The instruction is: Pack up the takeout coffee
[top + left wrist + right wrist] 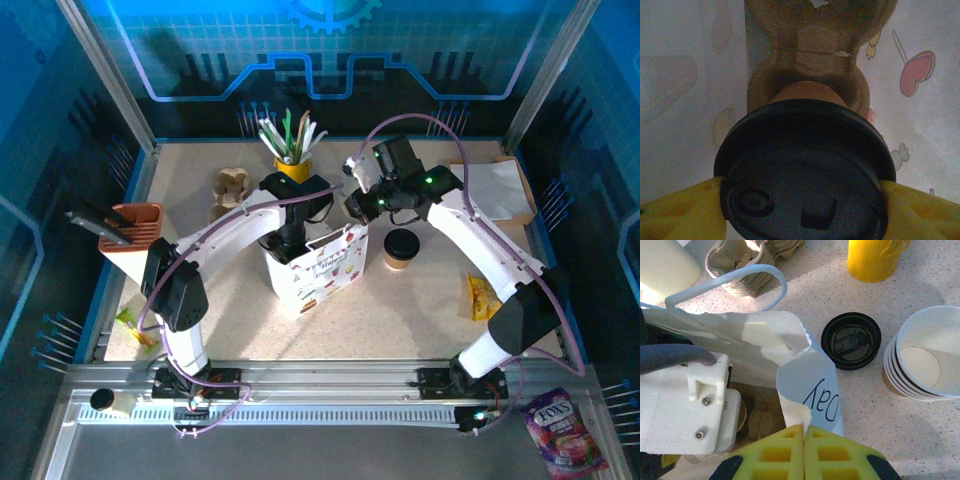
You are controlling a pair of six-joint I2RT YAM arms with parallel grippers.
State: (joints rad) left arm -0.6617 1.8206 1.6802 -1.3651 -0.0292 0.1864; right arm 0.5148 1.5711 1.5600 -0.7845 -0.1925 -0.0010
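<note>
The left claw [802,215] is down inside the white bag [685,75]. We see its two yellow fingers [680,210] pressing on both sides of the black lid of the first cup [805,160], so the jaws stand apart by the width of the lid and are closed on this cup. Beyond the claw, under the cup, lies a brown pulp tray [810,55], but we cannot tell if the cup sits in it. The right claw [805,452] is fully closed, and a torn flap of the bag's rim is pinched between its pads. Just ahead of this claw and a little to its right, a loose black lid lies flat on the table [865,410], outside the bag and near it. More to the right of the claw is a stack of lidless cups [920,360], just beside the loose lid. Far ahead of the claw stands a yellow cup [875,257]. To the left of the right claw, the white body of the left arm [685,400] goes into the bag.
</note>
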